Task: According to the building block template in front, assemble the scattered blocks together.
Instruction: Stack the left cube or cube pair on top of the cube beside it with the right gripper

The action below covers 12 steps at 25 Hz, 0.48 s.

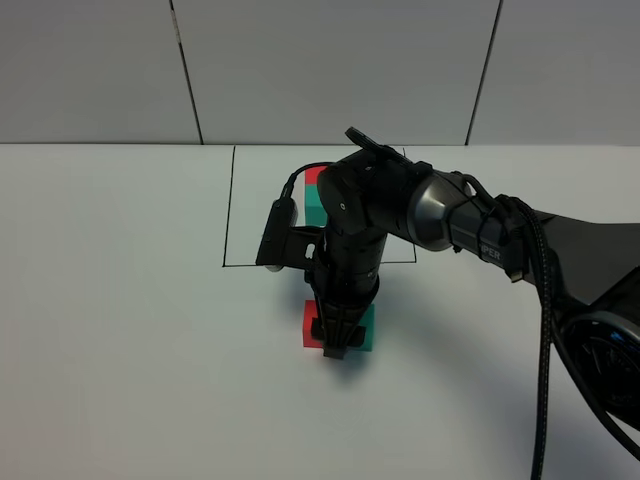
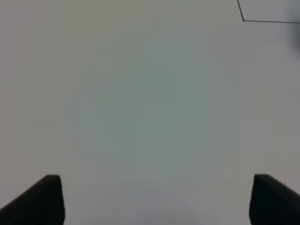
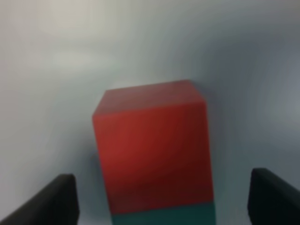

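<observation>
Well, from the high camera you are seeing the right arm [image 1: 470, 225] reaching across the middle of the white bench [image 1: 120, 320] and pointing straight down, just in front of the black drawn rectangle [image 1: 228, 215]. Its right fingers [image 1: 333, 347] are hanging over the two loose cubes. The red cube [image 1: 311, 330] is showing on their left and the teal cube [image 1: 367, 325] on their right. Both are sitting on the bench outside the outline, near its front line. The wrist is hiding the spot where those two meet. Behind the arm, inside the rectangle, the template pair [image 1: 316, 205] is peeking out, red at the back and teal in front of it, mostly covered by the arm.

Through the left wrist camera you are looking down at bare bench [image 2: 140, 93]. The left fingers [image 2: 42, 201] are standing wide apart and holding nothing. One corner of the rectangle [image 2: 243, 19] is showing well away from them.

Through the right wrist camera, which is giving you a blurred picture, the red cube [image 3: 152, 145] is filling the middle, lying between the right fingers [image 3: 51, 201]. Those fingers are spreading wide, with bench [image 3: 70, 56] showing on either side of the cube, so they are gripping nothing. The teal cube [image 3: 164, 216] is touching the red cube's side nearer the camera, edge to edge.
</observation>
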Each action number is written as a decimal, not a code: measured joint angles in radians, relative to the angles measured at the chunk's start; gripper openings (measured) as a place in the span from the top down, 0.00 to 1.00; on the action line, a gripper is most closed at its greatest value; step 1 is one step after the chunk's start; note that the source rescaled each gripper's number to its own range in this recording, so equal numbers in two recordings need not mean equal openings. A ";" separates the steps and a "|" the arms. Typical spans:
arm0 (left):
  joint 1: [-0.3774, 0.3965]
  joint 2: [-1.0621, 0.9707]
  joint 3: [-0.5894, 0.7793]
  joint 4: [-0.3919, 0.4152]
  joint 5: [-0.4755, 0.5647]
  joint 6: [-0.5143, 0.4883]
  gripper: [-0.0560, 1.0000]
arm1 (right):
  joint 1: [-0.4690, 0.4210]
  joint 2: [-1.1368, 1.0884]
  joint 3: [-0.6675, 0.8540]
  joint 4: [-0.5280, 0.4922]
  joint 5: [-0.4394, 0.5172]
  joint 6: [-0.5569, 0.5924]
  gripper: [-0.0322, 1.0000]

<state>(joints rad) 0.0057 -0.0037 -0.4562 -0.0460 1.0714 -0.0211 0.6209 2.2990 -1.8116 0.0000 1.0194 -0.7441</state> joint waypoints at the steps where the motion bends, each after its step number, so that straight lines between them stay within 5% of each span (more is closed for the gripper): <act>1: 0.000 0.000 0.000 0.000 0.000 0.000 0.12 | 0.000 0.000 0.000 0.000 -0.003 0.001 0.03; 12: 0.000 0.000 0.000 0.000 0.000 0.000 0.12 | 0.000 0.004 0.000 0.000 -0.018 0.001 0.03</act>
<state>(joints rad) 0.0057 -0.0037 -0.4562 -0.0460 1.0714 -0.0211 0.6209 2.3032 -1.8116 0.0000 1.0018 -0.7430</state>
